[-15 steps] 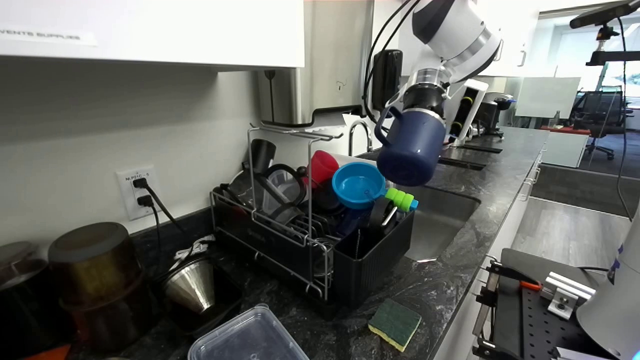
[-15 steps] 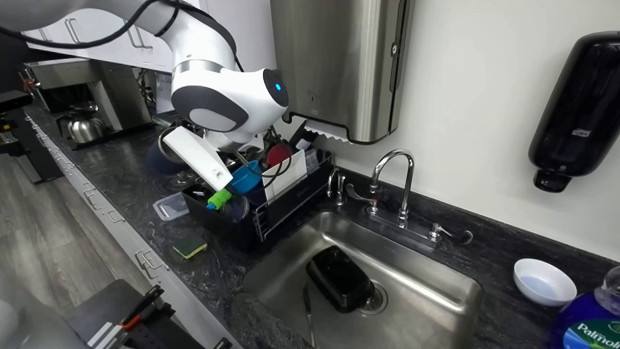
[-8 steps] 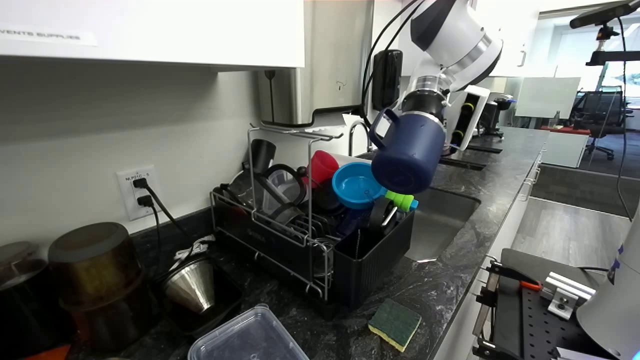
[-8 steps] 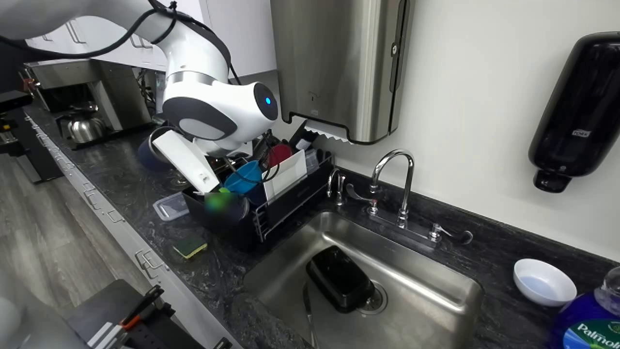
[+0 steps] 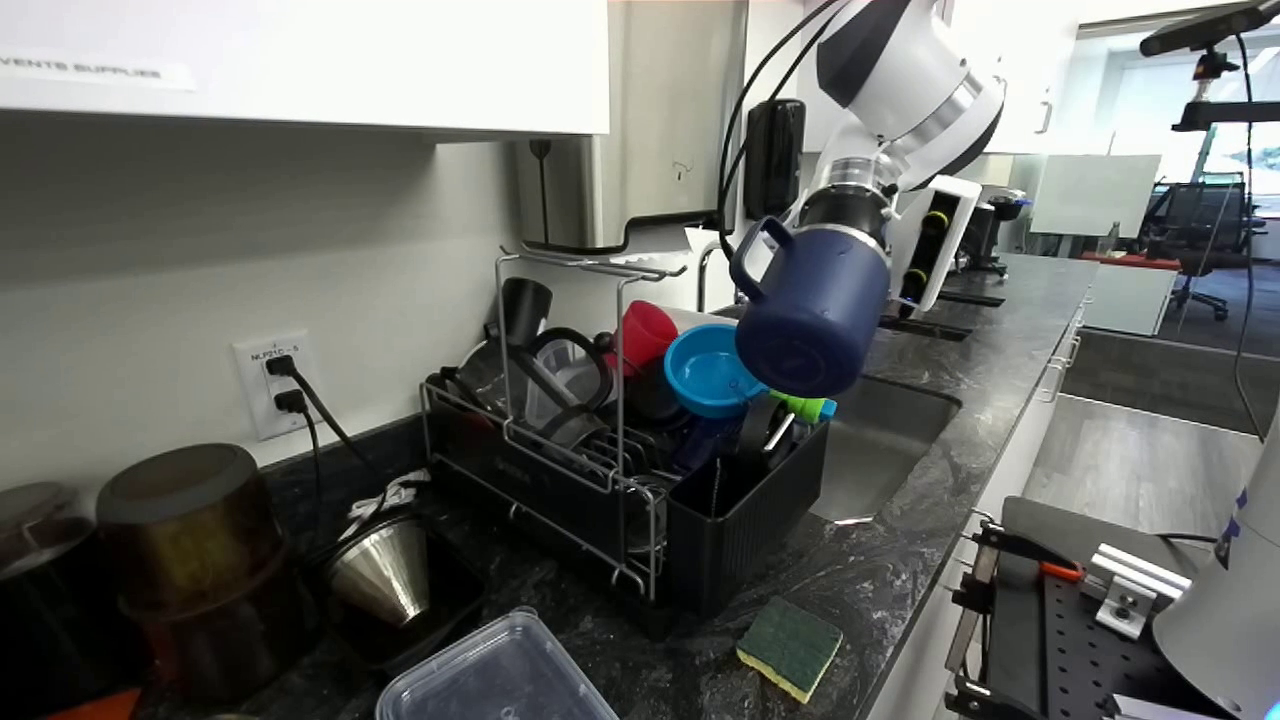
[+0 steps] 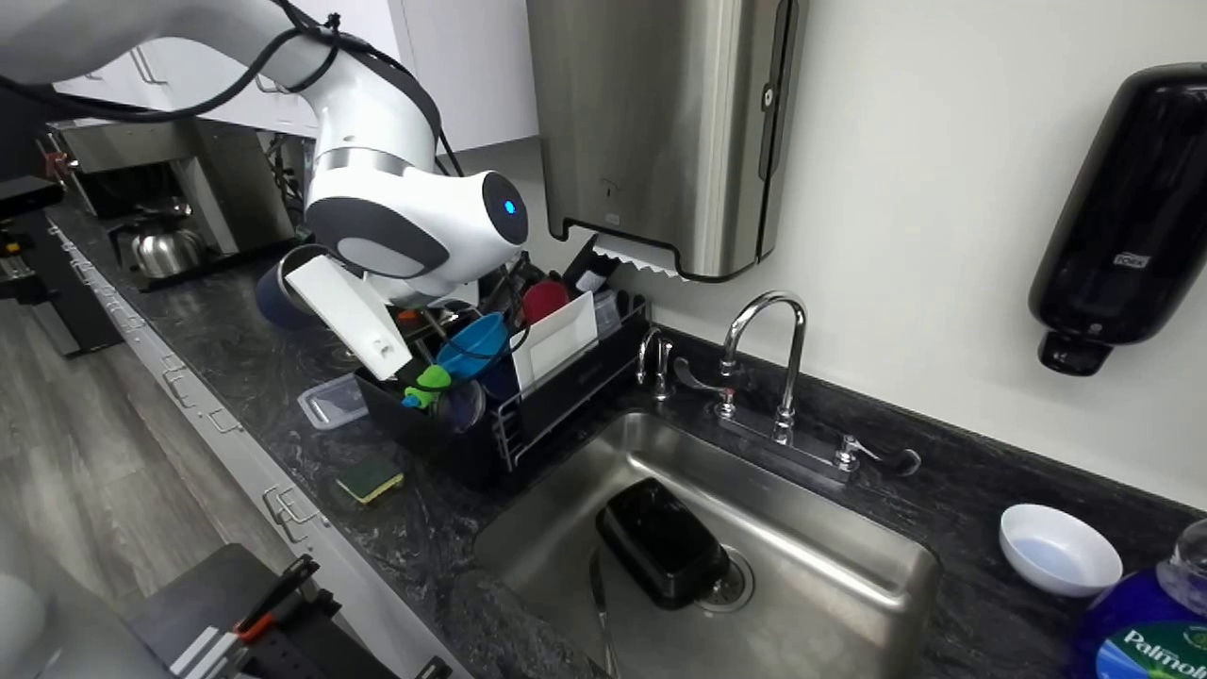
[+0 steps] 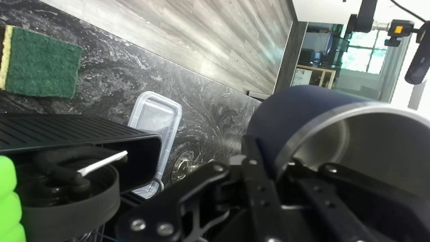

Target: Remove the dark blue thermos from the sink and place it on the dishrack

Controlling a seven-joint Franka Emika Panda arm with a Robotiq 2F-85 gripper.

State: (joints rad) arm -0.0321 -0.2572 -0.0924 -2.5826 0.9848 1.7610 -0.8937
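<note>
The dark blue thermos [image 5: 812,305] hangs in the air in my gripper [image 5: 850,205], tilted, its handle toward the wall. In the wrist view my gripper [image 7: 272,159] pinches the wall of the thermos [image 7: 299,104] at its metal rim, one finger outside and the other inside the mouth. Another exterior view shows only part of the thermos [image 6: 279,300]; the fingers are hidden there. The black dishrack [image 5: 510,490] stands on the counter, full of dishes; in an exterior view the thermos overlaps its sink-side end. The metal sink [image 6: 811,585] lies beside the rack.
A bright blue bowl [image 5: 705,370], a red cup [image 5: 645,335] and a green-handled item [image 6: 429,382] crowd the rack. A utensil bin [image 5: 745,520] sits at its end. A sponge [image 5: 790,645] and clear tub [image 5: 510,675] lie nearby. The sink holds a black container [image 6: 660,542].
The thermos has moved slightly to the left in one exterior view and slightly down in the other, still gripped, away from the sink side. The arm has swung along with it.
</note>
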